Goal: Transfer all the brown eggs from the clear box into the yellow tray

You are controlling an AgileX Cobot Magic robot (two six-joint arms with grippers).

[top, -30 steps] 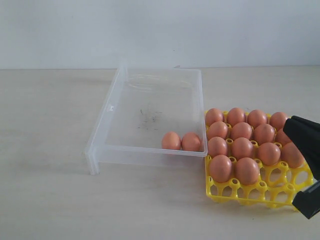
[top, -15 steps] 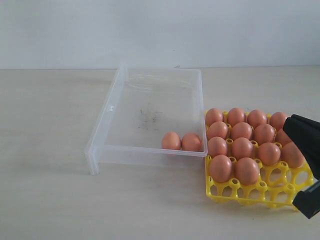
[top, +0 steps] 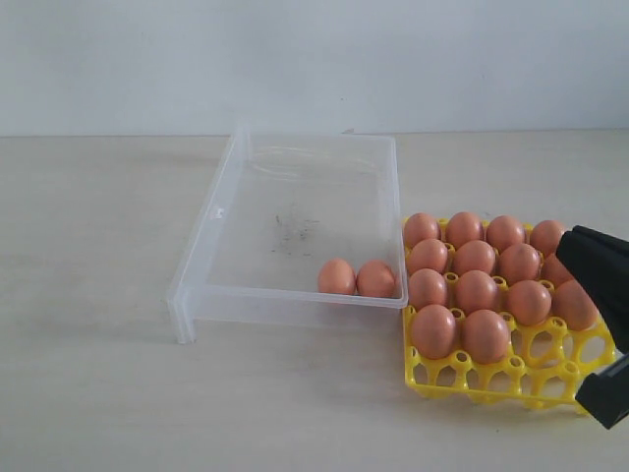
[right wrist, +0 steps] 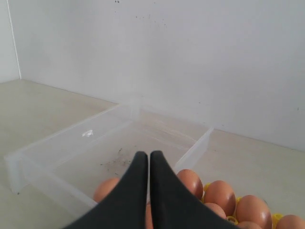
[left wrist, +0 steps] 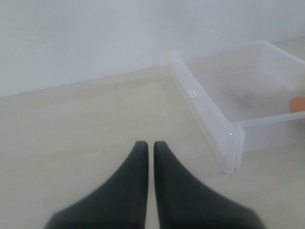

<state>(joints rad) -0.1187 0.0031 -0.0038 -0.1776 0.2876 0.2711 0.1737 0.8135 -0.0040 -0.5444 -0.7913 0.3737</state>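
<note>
Beige tabletop (top: 98, 393) is seen beneath the clear box (top: 295, 197); two brown eggs (top: 337, 276) lie beside the yellow tray (top: 432, 379). The right gripper (right wrist: 148, 155), fingers together, must be opened first.

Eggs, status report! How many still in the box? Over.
Left end effector, right end effector shut, empty. Two brown eggs in clear box, beside yellow tray. Nothing in the way.

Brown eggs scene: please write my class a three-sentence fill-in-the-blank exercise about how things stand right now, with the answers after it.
1. The clear box holds ____ brown eggs.
2. The left gripper is ____ and holds nothing.
3. The yellow tray has empty cells only in the row ____ the exterior camera.
Missing words: two; shut; nearest.
</note>
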